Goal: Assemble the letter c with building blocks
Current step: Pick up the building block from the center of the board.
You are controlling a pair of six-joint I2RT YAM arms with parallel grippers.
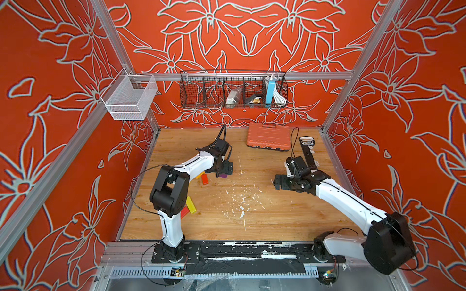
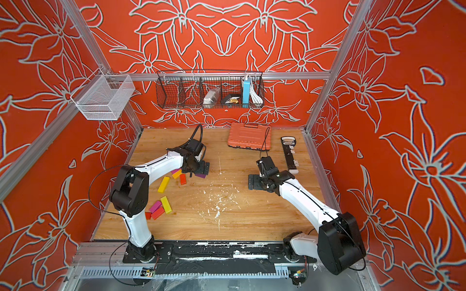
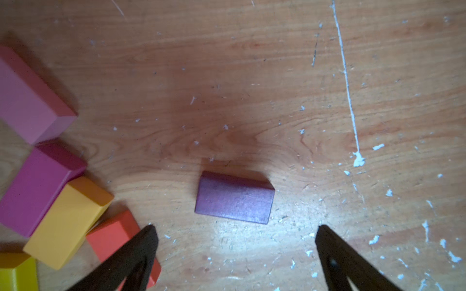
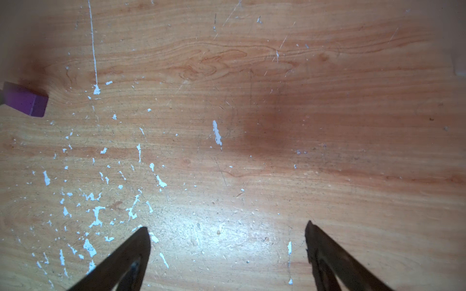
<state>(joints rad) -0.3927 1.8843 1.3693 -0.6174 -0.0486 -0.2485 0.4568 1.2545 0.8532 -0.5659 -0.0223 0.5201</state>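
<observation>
A small purple block (image 3: 234, 197) lies flat on the wooden table, just beyond the tips of my left gripper (image 3: 235, 231), which hangs open and empty over it. Both top views show that block (image 1: 223, 176) (image 2: 201, 175) beside the left gripper (image 2: 200, 167). Beside it cluster pink (image 3: 27, 100), magenta (image 3: 37, 186), orange (image 3: 68, 221) and red (image 3: 116, 236) blocks. Two yellow bars (image 2: 164, 184) (image 2: 166, 204), a magenta block (image 2: 155, 206) and a red one (image 2: 158, 213) lie nearer the left arm's base. My right gripper (image 4: 227, 229) stands open over bare wood at the table's right (image 1: 280, 181).
An orange ribbed tool case (image 1: 268, 137) sits at the back of the table, with a long black strip (image 1: 309, 152) to its right. A black wire basket (image 1: 233, 89) and a white mesh basket (image 1: 129, 97) hang on the frame. White flecks mark the wood (image 1: 242, 204).
</observation>
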